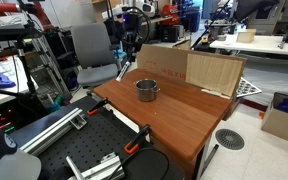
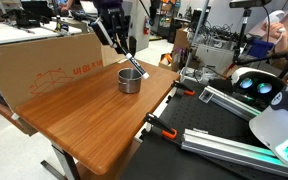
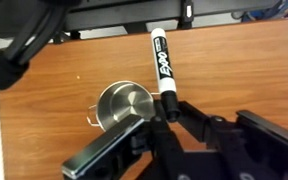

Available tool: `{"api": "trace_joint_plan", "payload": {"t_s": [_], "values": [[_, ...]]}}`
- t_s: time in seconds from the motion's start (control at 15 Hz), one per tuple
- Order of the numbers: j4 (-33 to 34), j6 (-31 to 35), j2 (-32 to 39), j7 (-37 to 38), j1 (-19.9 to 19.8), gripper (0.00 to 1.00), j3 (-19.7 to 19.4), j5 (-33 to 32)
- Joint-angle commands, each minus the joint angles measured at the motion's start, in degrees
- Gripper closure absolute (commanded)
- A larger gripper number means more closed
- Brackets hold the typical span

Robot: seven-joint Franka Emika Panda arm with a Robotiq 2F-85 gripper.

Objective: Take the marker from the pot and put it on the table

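The marker (image 3: 163,70), white-bodied with a black cap and black print, is held at one end by my gripper (image 3: 169,118), which is shut on it. It hangs over the reddish-brown table (image 3: 234,70), just right of the shiny silver pot (image 3: 124,105), which looks empty. In an exterior view the gripper (image 2: 127,45) hovers above and behind the pot (image 2: 130,80), and the marker (image 2: 135,68) slants down beside the pot's rim. In an exterior view the gripper (image 1: 132,45) is well above the pot (image 1: 147,90) on the table (image 1: 174,115).
A cardboard box (image 2: 54,60) and a pale plywood board (image 1: 214,72) stand along the table's far edge. Orange clamps (image 2: 154,125) grip the near edge. A grey chair (image 1: 92,55) and metal rails (image 1: 44,125) stand beside the table.
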Motion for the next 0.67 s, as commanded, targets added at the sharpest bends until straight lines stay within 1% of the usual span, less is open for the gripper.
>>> {"api": "trace_joint_plan", "payload": {"t_s": [0.0, 0.13, 0.4, 0.6], "values": [[6.1, -6.8, 4.2, -1.8, -0.1, 0.94, 0.5, 1.1], [9.2, -8.5, 6.6, -2.4, -0.3, 0.94, 0.6, 1.9], [17.5, -14.7, 13.4, -2.6, 0.1, 0.94, 0.4, 2.4], [22.6, -17.5, 17.9, -2.3, 0.6, 0.94, 0.2, 2.3]]}}
